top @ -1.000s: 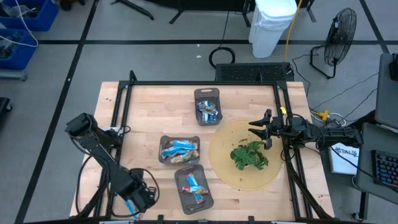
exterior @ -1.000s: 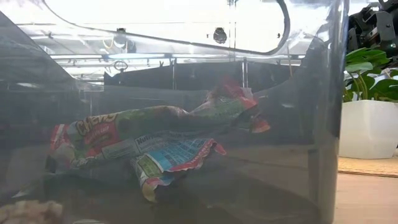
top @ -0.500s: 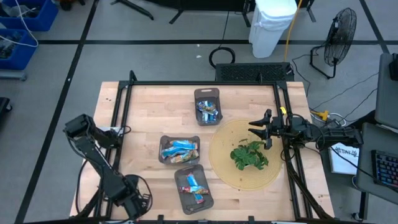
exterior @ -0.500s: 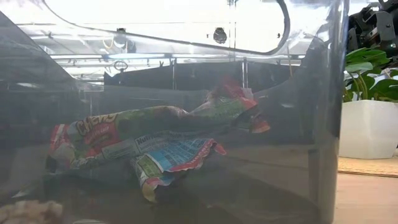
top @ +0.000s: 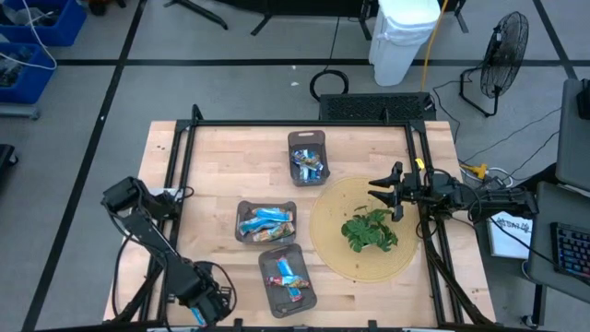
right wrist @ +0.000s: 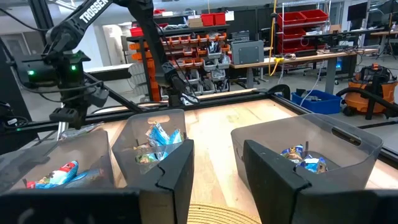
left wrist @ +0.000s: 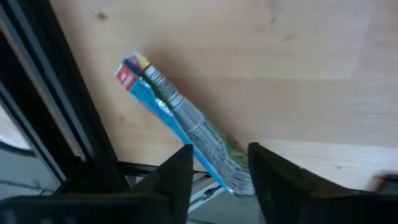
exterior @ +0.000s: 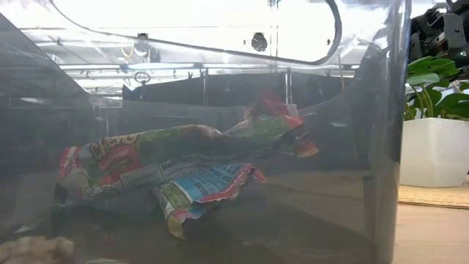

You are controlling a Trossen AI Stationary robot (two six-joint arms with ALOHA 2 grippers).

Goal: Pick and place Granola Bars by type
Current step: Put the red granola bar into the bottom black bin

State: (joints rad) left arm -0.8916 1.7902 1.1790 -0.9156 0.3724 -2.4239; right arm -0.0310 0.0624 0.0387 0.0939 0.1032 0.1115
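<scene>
Swinging slightly rightward since a moment ago, the left gripper (left wrist: pixel 219 169) is opening above a shiny blue-and-white wrapped granola bar (left wrist: pixel 180 118) at the wooden table's (top: pixel 221 175) near-left corner; the right gripper (top: pixel 385 192), fingers parted, is waiting beside the green leafy plant (top: pixel 371 231).

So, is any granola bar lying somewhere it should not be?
Yes. One blue granola bar sits below the left gripper fingers at the table's near left edge, beside the black frame rail, outside all three grey trays; it is not yet sorted.
</scene>
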